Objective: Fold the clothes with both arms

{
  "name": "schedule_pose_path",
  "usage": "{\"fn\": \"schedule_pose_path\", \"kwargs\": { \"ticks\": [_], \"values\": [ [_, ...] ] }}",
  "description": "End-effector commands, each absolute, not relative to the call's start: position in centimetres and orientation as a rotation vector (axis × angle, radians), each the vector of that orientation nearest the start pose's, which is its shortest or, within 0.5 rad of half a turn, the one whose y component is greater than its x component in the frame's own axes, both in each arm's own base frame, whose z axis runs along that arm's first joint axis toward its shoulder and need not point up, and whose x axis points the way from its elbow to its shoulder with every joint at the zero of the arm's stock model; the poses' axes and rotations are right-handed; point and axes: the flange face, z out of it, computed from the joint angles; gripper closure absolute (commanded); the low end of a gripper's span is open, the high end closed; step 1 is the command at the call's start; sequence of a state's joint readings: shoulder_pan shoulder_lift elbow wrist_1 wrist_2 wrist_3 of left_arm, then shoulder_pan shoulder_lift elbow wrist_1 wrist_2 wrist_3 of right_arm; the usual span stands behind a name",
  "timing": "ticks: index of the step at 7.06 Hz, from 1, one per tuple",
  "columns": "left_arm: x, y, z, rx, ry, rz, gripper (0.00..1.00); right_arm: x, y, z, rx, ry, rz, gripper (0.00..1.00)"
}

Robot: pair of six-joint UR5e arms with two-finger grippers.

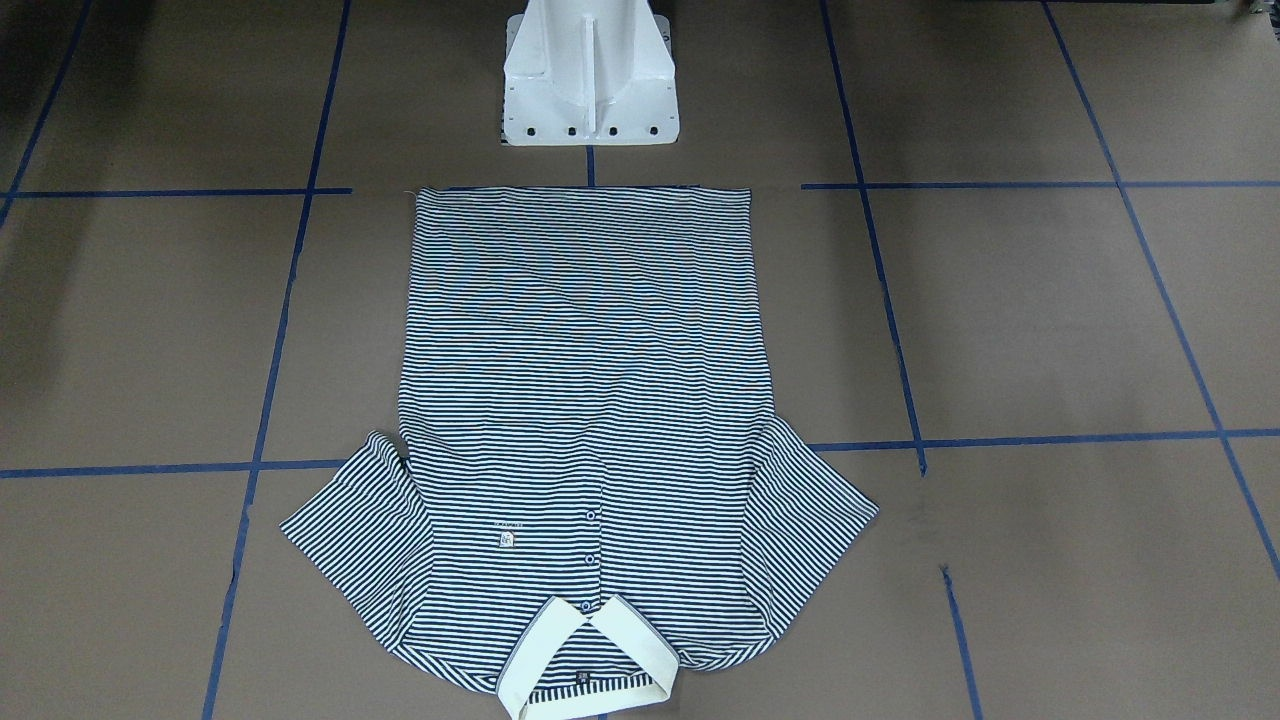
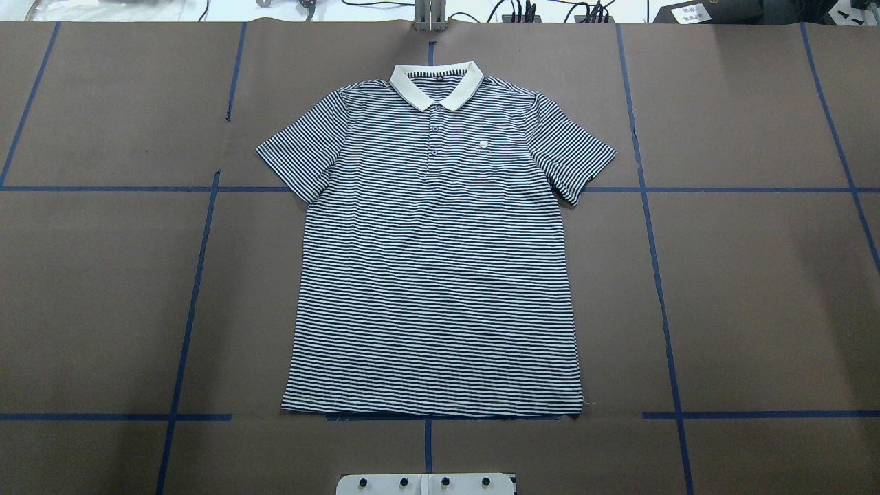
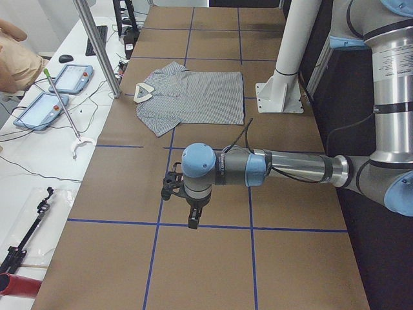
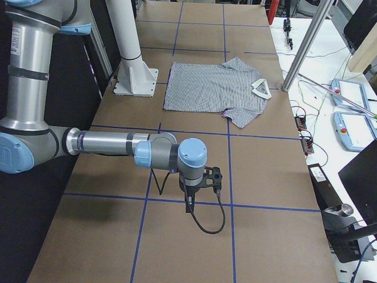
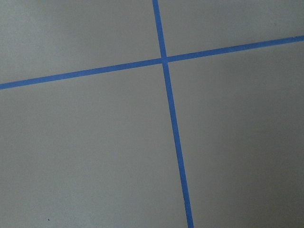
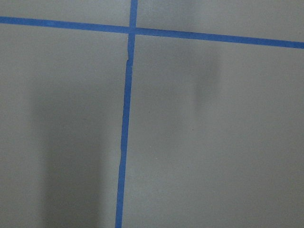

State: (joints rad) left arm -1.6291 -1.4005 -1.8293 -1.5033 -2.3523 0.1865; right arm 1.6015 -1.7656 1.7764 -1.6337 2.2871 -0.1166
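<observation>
Low in each side view, the left gripper (image 3: 191,216) and the right gripper (image 4: 197,187) hang over the brown table (image 3: 290,258), well apart from the garment; whether either claw is clenched or released, I cannot tell. Farther up the frame, the polo shirt (image 2: 433,275) lies spread flat with its sleeves out, so no fold looks made yet and the whole job seems left to do.

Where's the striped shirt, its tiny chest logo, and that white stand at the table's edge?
Striped shirt (image 2: 433,289), overhead view, middle of its front panel.
Chest logo (image 2: 482,145), overhead view, on the small pale badge itself.
White stand (image 1: 590,100), front-facing view, on its face above the bolt holes.
</observation>
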Motion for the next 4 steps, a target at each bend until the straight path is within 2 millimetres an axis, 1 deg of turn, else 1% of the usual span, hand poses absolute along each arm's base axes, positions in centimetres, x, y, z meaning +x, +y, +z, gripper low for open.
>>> {"fn": "schedule_pose_path", "kwargs": {
  "ticks": [1, 2, 3, 4],
  "values": [
    [-8.8, -41.5, 61.6, 0.114, 0.767, 0.132, 0.00, 8.0, -40.3, 65.5, 0.006, -0.719, -0.067, 0.00],
    [-8.8, -41.6, 61.4, 0.119, 0.766, 0.133, 0.00, 8.0, -40.4, 65.2, 0.012, -0.721, -0.069, 0.00],
    [-8.7, -41.6, 60.8, 0.131, 0.768, 0.140, 0.00, 7.1, -40.8, 65.0, 0.008, -0.720, -0.089, 0.00],
    [-8.6, -41.9, 60.5, 0.145, 0.766, 0.150, 0.00, 5.8, -42.9, 63.1, 0.080, -0.716, -0.148, 0.00]
  ]
}}
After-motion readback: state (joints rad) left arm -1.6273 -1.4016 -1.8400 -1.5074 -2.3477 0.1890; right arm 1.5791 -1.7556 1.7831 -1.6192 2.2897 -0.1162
